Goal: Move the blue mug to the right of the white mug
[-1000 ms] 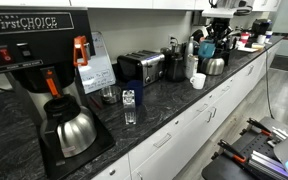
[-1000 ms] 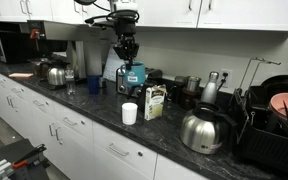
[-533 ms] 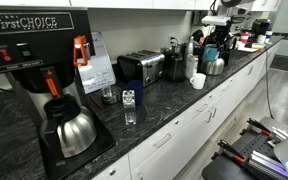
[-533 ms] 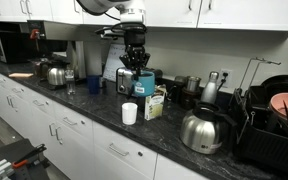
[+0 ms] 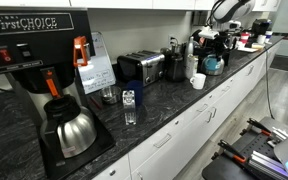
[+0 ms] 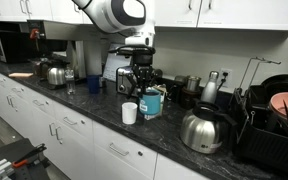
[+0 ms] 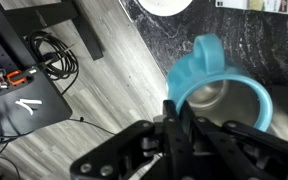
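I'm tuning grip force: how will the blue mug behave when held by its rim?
The blue mug looks like rigid glazed ceramic, so it won't flex but may slip in the end effector. Held at one side of the rim, it could tilt. A knock against the white mug beside it might chip either.

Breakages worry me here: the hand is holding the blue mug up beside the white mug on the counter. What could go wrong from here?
1. The small teal-blue ceramic mug hangs very close to the small white ceramic mug; lowering it could knock that one, which stands near the front edge of the dark stone counter.
2. In the wrist view the hand seems to pinch only the rim wall, so the mug may swing or slip.
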Controlling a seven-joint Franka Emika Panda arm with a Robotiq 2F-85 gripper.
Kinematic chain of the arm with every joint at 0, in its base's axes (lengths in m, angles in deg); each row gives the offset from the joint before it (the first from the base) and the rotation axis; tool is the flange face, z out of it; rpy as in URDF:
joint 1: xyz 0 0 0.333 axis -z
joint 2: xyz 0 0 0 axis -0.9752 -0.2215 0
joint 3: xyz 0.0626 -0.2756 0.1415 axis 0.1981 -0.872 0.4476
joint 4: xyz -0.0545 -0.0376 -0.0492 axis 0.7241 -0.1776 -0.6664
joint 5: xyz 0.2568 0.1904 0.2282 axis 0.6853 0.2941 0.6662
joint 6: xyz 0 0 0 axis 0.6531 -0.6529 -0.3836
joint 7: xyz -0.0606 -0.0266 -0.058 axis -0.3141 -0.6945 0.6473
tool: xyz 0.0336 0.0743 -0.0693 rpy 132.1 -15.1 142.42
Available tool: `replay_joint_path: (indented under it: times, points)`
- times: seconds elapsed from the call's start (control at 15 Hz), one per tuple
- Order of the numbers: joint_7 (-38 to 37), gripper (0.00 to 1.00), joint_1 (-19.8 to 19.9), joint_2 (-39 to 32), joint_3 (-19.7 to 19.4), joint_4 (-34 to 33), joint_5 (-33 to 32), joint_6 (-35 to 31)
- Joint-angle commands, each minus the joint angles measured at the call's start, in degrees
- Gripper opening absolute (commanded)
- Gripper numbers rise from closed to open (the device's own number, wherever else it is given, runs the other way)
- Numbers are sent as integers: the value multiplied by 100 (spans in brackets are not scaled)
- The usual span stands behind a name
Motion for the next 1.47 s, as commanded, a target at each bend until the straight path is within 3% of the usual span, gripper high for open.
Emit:
replay_joint_path:
  times: [0.0, 0.47, 0.8, 0.87, 1.0, 1.4]
  points:
    - [-395, 2, -172, -304, -43, 3, 47, -55]
    - [-1022, 2, -501, -1090, -138, -21, -29, -99]
    - [-1024, 2, -546, -1185, -192, -131, -16, -80]
    - [-1021, 34, -553, -1193, -194, -146, -10, -74]
    - [-1003, 41, -568, -1214, -196, -188, 15, -73]
    - [-929, 83, -562, -1068, -222, -261, 33, -108]
